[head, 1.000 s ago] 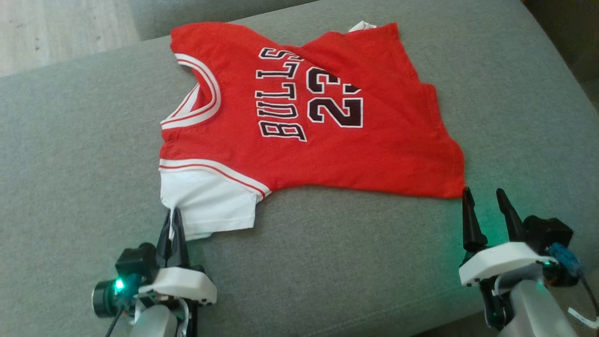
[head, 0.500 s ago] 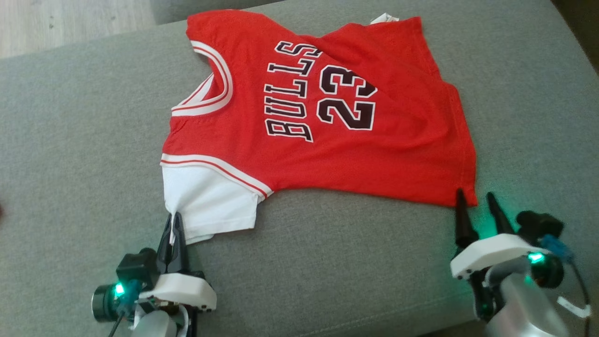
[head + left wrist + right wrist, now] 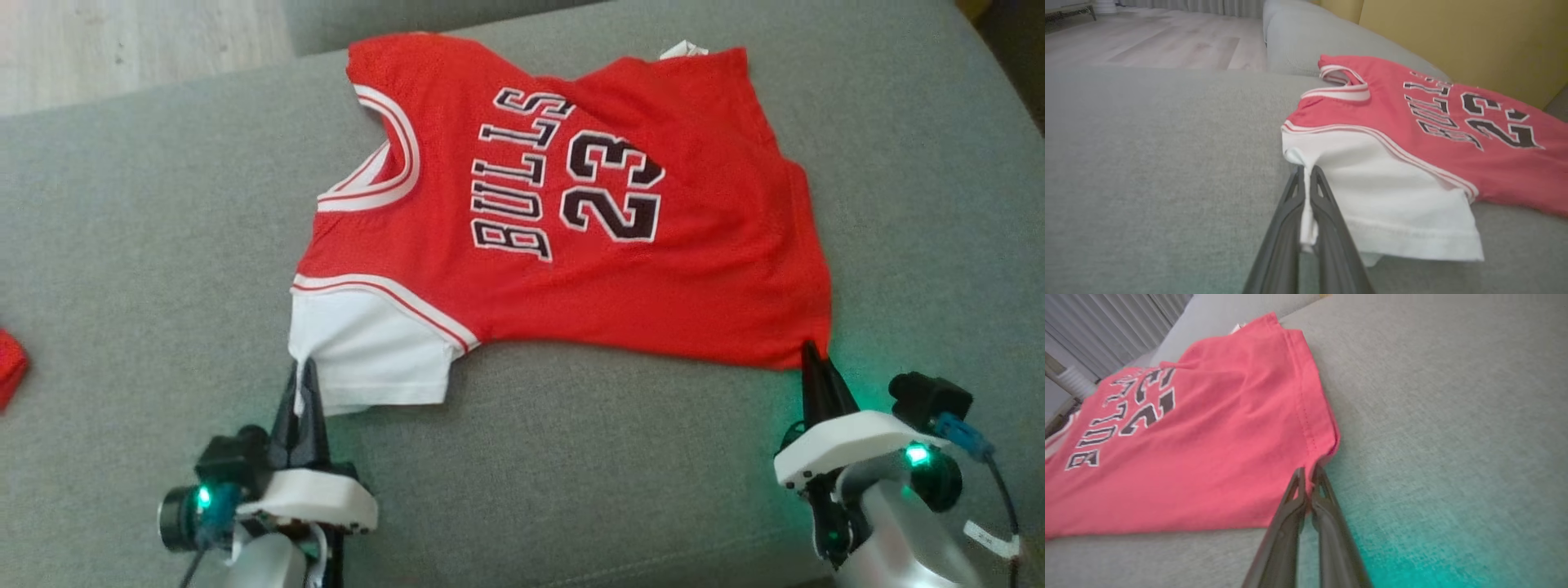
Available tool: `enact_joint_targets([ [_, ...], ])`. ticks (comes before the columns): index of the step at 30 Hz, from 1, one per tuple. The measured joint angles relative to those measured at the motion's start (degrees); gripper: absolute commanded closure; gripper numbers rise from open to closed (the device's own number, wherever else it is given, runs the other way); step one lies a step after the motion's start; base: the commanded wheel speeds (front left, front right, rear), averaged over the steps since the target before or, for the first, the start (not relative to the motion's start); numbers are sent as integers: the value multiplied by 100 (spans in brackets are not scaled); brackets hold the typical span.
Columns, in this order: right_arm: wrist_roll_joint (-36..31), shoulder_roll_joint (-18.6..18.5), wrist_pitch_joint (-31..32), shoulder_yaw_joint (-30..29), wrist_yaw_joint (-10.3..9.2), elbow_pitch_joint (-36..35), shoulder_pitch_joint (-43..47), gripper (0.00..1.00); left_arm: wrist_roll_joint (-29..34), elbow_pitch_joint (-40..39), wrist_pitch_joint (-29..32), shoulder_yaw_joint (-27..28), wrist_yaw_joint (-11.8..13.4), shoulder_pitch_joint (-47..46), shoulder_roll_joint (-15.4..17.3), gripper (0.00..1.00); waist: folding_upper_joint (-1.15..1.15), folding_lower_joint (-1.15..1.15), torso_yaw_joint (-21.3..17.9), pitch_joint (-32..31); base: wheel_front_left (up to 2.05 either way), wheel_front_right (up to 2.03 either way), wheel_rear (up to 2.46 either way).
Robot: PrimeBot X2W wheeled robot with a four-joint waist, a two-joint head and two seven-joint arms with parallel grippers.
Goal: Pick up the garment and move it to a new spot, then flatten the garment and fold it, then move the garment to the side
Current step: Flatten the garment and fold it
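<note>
My left gripper (image 3: 304,382) pinches the jersey (image 3: 653,286) sleeve lower left, right gripper (image 3: 816,365) its hem lower right, for flattening.

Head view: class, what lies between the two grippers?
Beside the left gripper, the jersey's white sleeve; then the jersey's red side, with bare sofa in front, up to the right gripper, as the head view shows.

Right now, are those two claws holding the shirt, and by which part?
Yes, both. The left gripper pinches the jersey by the edge of its white sleeve; the right gripper pinches the near corner of its red hem.
</note>
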Motion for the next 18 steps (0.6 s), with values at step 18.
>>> enact_joint_targets([
  [18, 1470, -1126, 0, 633, 0, -3063, -1603, 100, 773, -2056, -7, 784, -907, -1804, 188, 100, 0, -1, 488, -1104, 0, 0, 0],
])
